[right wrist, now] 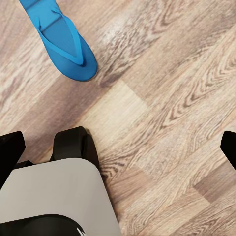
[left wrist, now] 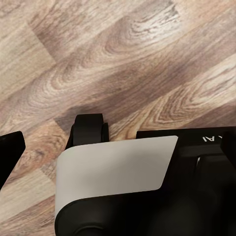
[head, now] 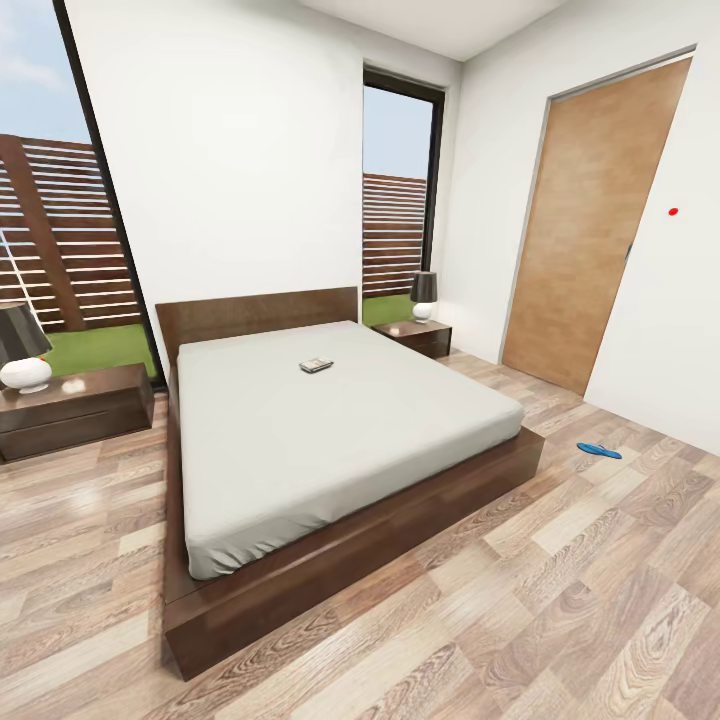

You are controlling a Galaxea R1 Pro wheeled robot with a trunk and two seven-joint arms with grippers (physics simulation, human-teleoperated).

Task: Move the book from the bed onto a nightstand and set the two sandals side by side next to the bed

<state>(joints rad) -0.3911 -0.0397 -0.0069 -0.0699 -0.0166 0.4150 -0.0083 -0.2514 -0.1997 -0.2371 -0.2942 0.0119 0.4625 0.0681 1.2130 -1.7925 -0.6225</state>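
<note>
The book (head: pixel 316 365) lies on the off-white mattress of the bed (head: pixel 350 440), toward the headboard. A nightstand (head: pixel 415 336) with a lamp (head: pixel 424 294) stands at the bed's far side, another nightstand (head: pixel 75 405) to the left of its headboard. One blue sandal (head: pixel 599 451) rests on the wood-plank floor (head: pixel 560 600), well apart from the bed, near the door (head: pixel 590 220). In the right wrist view a second sandal (right wrist: pixel 64 37) lies flat on the planks beside the robot's base (right wrist: pixel 54 196). The right end effector (right wrist: pixel 118 147) has its fingers spread apart, holding nothing; the left end effector (left wrist: pixel 118 147) is likewise apart and empty.

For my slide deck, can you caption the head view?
Book on the bed, a nightstand either side, one blue sandal on the plank floor.
</note>
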